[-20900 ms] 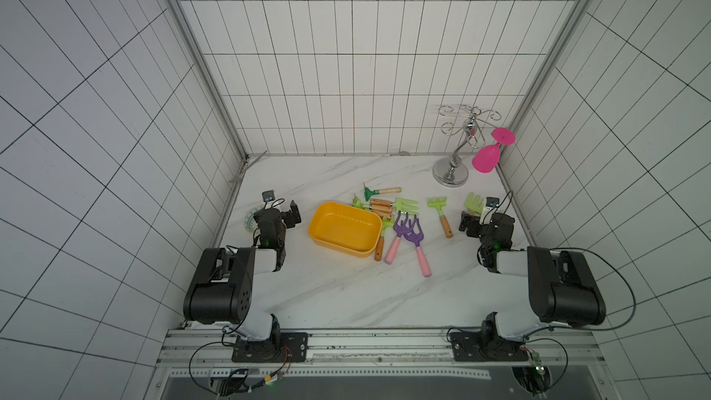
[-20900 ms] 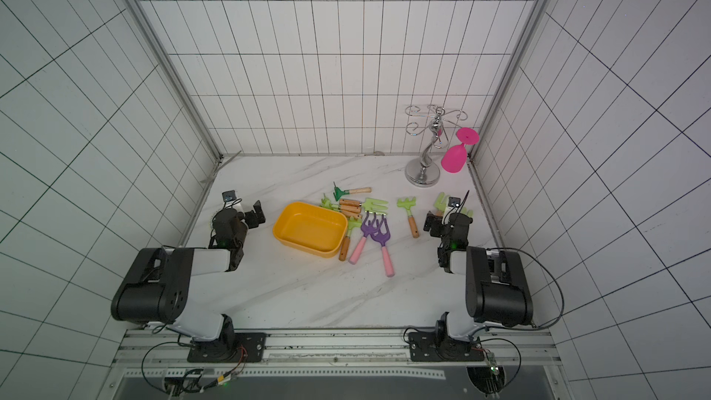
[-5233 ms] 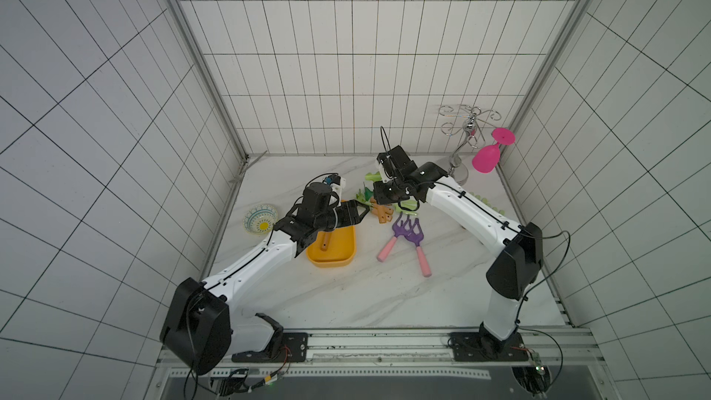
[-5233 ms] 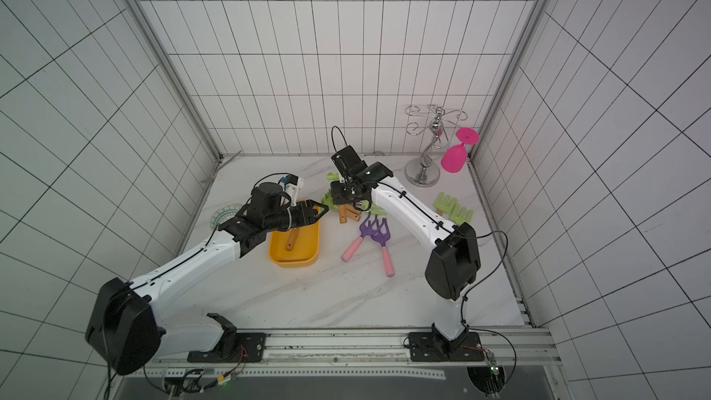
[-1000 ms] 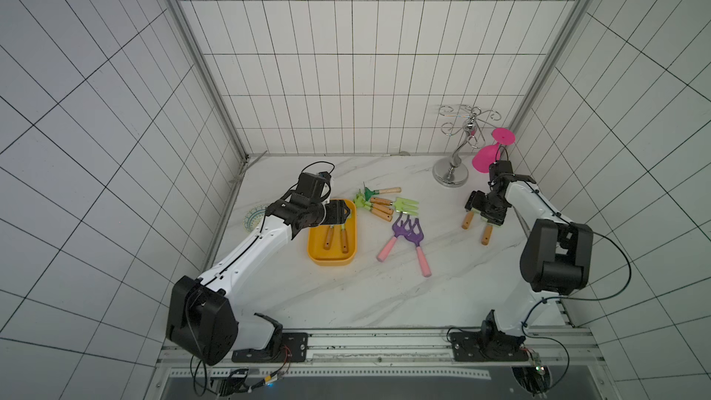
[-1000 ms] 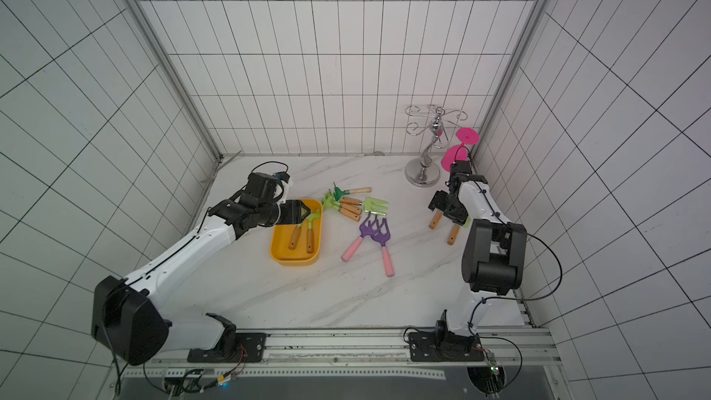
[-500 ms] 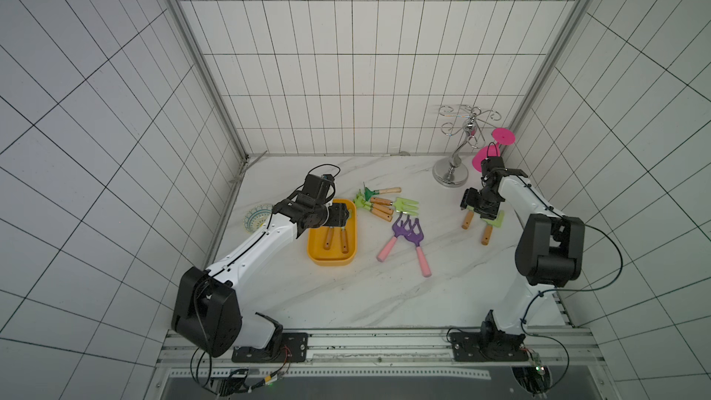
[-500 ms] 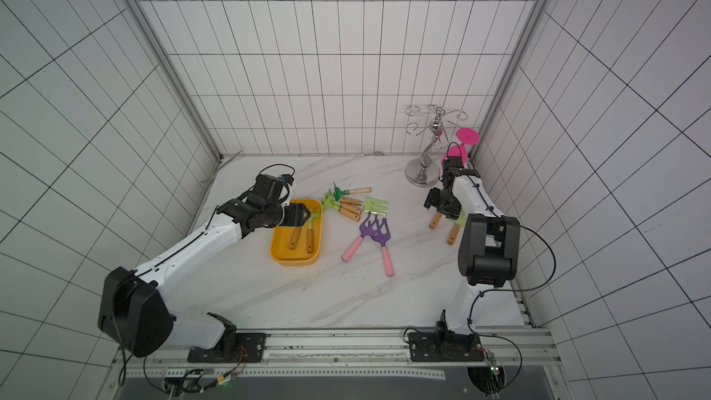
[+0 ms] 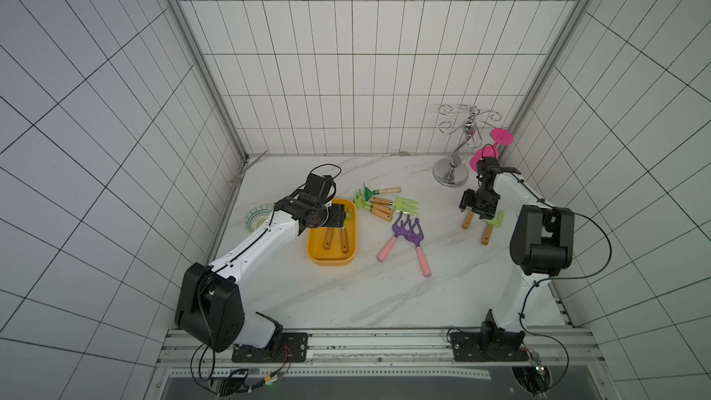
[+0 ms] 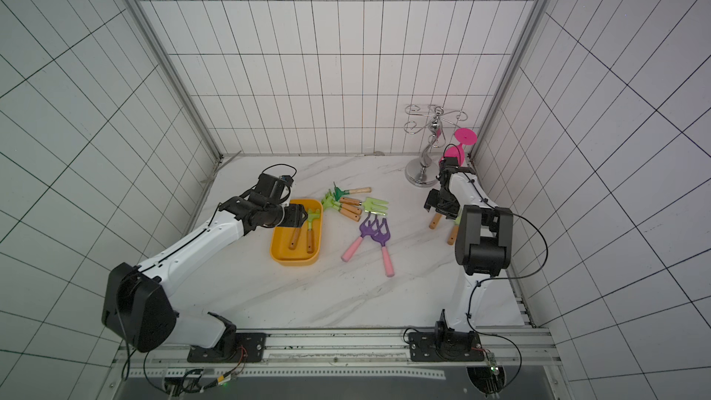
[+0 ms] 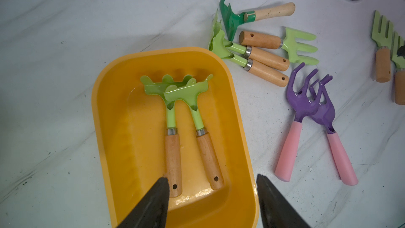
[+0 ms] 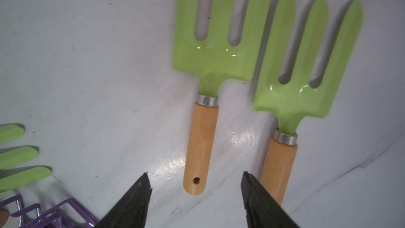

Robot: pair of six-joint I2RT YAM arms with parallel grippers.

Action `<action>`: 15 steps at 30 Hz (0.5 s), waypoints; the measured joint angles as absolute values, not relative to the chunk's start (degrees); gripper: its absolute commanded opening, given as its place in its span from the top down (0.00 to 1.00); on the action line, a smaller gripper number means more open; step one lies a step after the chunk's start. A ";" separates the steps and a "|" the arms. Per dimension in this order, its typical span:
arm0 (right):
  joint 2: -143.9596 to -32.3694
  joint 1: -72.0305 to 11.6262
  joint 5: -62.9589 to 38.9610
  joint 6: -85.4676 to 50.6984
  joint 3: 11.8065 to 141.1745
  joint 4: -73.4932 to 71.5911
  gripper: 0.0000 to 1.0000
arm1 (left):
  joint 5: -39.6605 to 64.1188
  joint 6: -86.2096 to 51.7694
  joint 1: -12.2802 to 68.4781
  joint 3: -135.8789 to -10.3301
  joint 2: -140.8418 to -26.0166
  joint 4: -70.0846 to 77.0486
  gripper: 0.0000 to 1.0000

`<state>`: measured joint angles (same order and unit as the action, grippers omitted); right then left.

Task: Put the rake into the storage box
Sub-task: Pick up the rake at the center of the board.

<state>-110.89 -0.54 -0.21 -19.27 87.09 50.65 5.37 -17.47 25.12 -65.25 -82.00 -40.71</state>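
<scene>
What worried me most was the right claw [image 12: 195,173]: it hung spread and empty, well off to the right of the storage box [image 11: 131,150], low over a pair of pale-green forks [image 12: 201,141], its jaws either side of one wooden handle. Those were forks, not rakes, so a pinch there looked likely to carry the wrong tool to the box. With the other fork of the pair lying just beside it, one jaw could easily knock that askew. The left claw [image 11: 211,177] was likewise spread and gripping nothing, poised above the box, where two pale-green rakes [image 11: 172,110] lay side by side with their heads overlapping. More trouble sat just beside the box's far right corner: two loose rakes [image 11: 268,59] lay heaped against a single fork [image 11: 300,47], handles touching. I judged that tugging one out would drag its neighbours or shove the light box along the bench [image 9: 346,302]. Counting up, there were five rakes in all: two in the box, two pale-green ones in that heap and one dark-green rake [image 11: 230,16] just beyond them. There were three pale-green forks, one in the heap and two under the right claw, and two purple forks [image 11: 302,104] with pink handles, right of the box and nearer the front. One patterned plate [image 9: 257,218] sat on the box's left, with one metal stand [image 9: 450,177] and one pink goblet [image 9: 500,135] far off to its right, at the back. That left one box and two claws.
</scene>
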 measured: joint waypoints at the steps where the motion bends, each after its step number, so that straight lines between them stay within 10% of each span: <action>1: -110.96 -0.23 -0.12 -19.27 87.11 50.46 0.32 | 5.37 -17.47 25.12 -65.25 -82.06 -40.75 0.35; 15: -118.98 -0.40 0.30 -21.91 87.24 46.28 0.53 | 5.37 -17.58 25.12 -65.30 -83.26 -42.09 0.35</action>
